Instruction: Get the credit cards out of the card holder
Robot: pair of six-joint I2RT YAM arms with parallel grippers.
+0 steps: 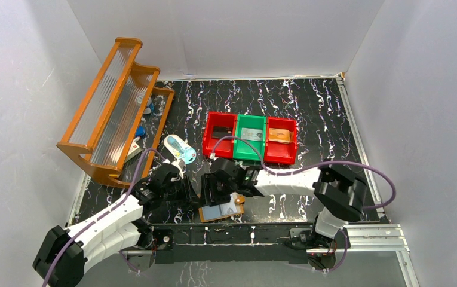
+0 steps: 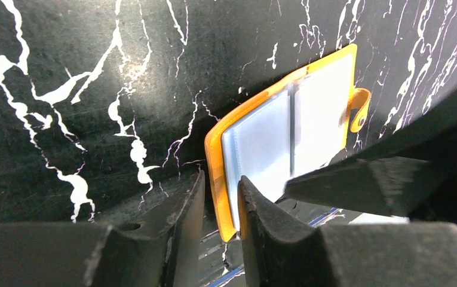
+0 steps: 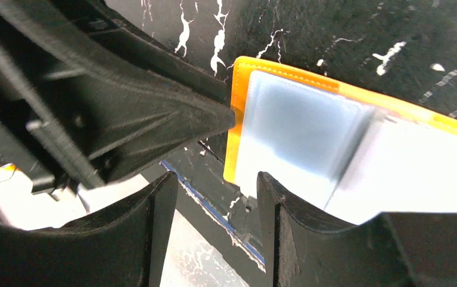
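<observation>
The orange card holder (image 1: 221, 211) lies flat close to the table's front edge, clear window up. Under the window shows a pale blue-grey credit card (image 2: 258, 149) (image 3: 297, 131). My left gripper (image 2: 221, 178) straddles the near corner of the card holder (image 2: 217, 155). Its jaws stand narrowly open, with a thin gap on the outer side and the inner finger against the window. My right gripper (image 3: 217, 179) is open, nothing between its fingers. One fingertip (image 3: 267, 185) rests at the edge of the card holder (image 3: 235, 101). In the top view both grippers (image 1: 193, 191) (image 1: 217, 186) crowd over it.
A row of red and green bins (image 1: 250, 137) stands mid-table with small items inside. An orange ribbed rack (image 1: 115, 107) leans at the back left, with a pale blue-and-white oval item (image 1: 179, 148) beside it. The metal front rail (image 1: 244, 232) runs just below the holder.
</observation>
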